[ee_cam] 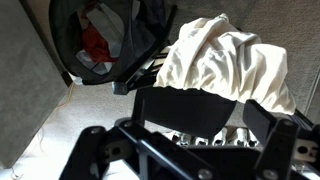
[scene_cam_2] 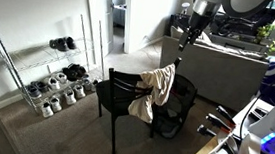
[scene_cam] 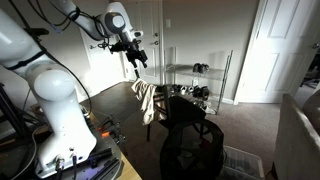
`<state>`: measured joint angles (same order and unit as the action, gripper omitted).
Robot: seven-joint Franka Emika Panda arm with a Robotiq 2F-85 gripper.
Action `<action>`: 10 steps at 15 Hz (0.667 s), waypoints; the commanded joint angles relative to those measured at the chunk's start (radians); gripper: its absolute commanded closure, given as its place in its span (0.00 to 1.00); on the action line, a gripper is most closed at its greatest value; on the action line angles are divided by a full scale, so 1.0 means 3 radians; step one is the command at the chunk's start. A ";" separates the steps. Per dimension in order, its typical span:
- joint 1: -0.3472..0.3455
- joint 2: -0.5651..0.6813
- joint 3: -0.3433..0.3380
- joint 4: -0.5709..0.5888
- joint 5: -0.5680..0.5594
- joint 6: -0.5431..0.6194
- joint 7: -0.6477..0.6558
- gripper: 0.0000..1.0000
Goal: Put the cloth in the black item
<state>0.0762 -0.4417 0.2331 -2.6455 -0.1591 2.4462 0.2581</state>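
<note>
The beige and off-white cloth (scene_cam: pixel 147 100) hangs limp over the back of a dark chair (scene_cam_2: pixel 126 94); it also shows in an exterior view (scene_cam_2: pixel 156 91) and in the wrist view (ee_cam: pixel 230 55). The round black mesh basket (scene_cam: pixel 195 148) stands on the carpet right beside the chair (scene_cam_2: pixel 182 103). In the wrist view its wall (ee_cam: pixel 150 28) shows, with red and grey items inside. My gripper (scene_cam: pixel 136 58) hangs open and empty a little above the cloth and chair back (scene_cam_2: pixel 184 39). In the wrist view the open jaws (ee_cam: pixel 205 120) frame the chair's top edge.
A wire shelf rack with shoes (scene_cam_2: pixel 57 75) stands by the wall (scene_cam: pixel 200 80). A sofa (scene_cam_2: pixel 229 65) is behind the chair. A desk corner with tools (scene_cam: pixel 100 140) sits by the robot base. Open doorways lie beyond.
</note>
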 commanded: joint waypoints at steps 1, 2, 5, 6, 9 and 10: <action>0.0052 0.0429 0.0269 0.0311 0.0064 -0.0053 0.0482 0.00; 0.0037 0.0520 0.0344 0.0387 0.0012 -0.0085 0.0631 0.00; 0.0052 0.0855 0.0387 0.0647 -0.0020 -0.0209 0.0859 0.00; 0.0066 0.0955 0.0351 0.0724 0.0010 -0.0308 0.0866 0.00; 0.0099 0.1246 0.0212 0.0912 0.0065 -0.0528 0.0829 0.00; 0.0107 0.1344 0.0160 0.0962 0.0076 -0.0557 0.0810 0.00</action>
<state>0.0948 -0.1265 0.3208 -2.4189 -0.1578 2.3291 0.4970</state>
